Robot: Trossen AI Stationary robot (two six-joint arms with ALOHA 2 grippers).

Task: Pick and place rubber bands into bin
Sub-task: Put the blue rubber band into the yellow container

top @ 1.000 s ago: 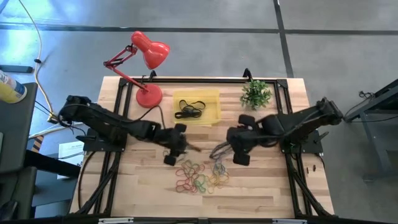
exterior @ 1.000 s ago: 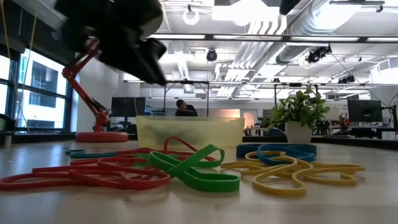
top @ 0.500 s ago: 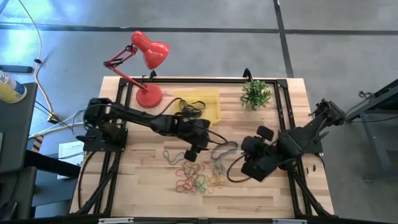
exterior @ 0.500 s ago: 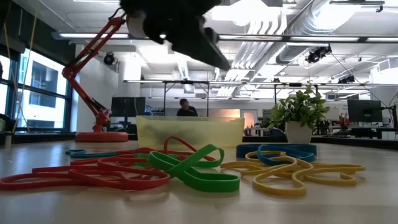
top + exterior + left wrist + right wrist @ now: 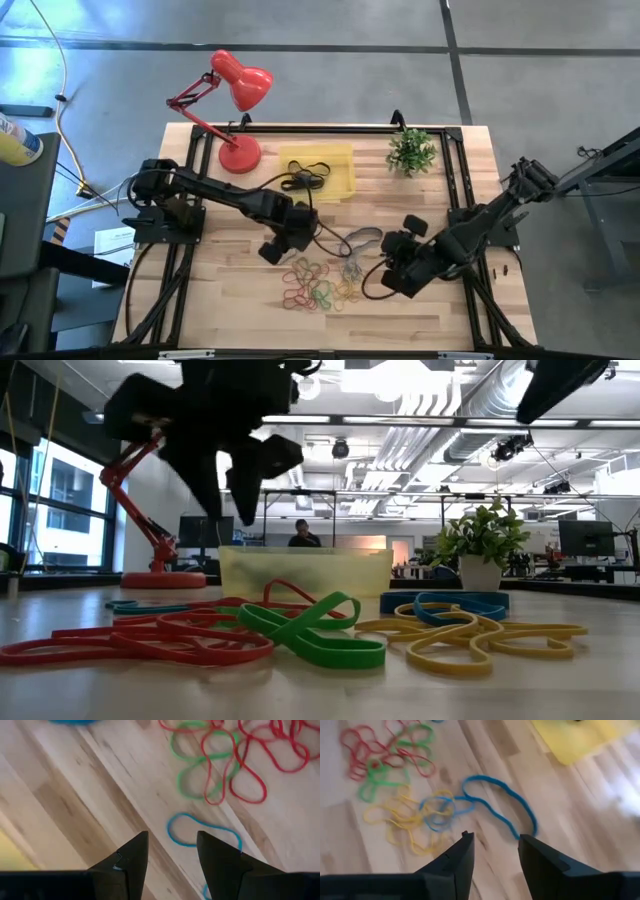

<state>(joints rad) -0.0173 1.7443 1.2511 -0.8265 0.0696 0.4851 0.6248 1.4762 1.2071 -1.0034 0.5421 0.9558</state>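
A heap of coloured rubber bands (image 5: 320,285) in red, green and yellow lies on the wooden table near its front edge. A large blue band (image 5: 500,805) lies just beyond the heap. The yellow bin (image 5: 320,170) stands at the far middle with black bands (image 5: 305,178) in it. My left gripper (image 5: 278,248) hangs open above a small blue band (image 5: 200,832), left of the heap, pointing steeply down. My right gripper (image 5: 388,272) is open at the heap's right side, above the table, with nothing between its fingers (image 5: 465,850).
A red desk lamp (image 5: 238,100) stands at the far left, with its base beside the bin. A small potted plant (image 5: 412,150) stands at the far right. A black frame (image 5: 330,128) runs along the table's far edge and sides. Bare wood lies between the bin and the heap.
My left gripper swung toward the table's right, came back left and tipped to point more steeply down. My right gripper moved toward the near edge and down, rolling as it went, and now sits at the heap's right side.
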